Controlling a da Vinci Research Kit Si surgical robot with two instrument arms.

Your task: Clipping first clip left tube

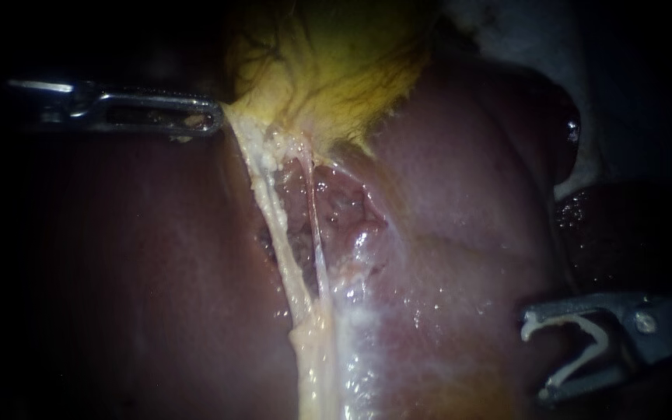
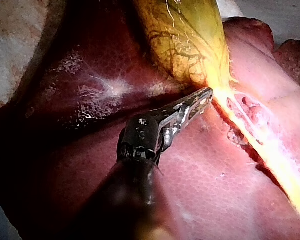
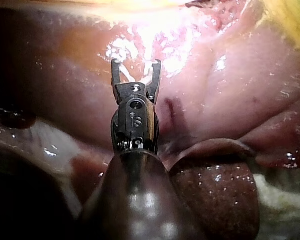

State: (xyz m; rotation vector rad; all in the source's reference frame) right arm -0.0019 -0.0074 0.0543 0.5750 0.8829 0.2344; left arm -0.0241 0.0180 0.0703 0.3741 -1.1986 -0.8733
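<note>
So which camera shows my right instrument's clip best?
Endoscope view: the white clip lies side-on, open in the right instrument's jaws. Right wrist view shows it from behind, in glare; left wrist view, not at all.

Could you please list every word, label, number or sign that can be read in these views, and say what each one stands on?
None: no text can be read in any view.
Liver and gallbladder: bare tissue, no writing.
Left instrument, jaws shut on the gallbladder: no legible lettering.
Right instrument, jaws holding a white clip: no legible lettering on either.
</note>
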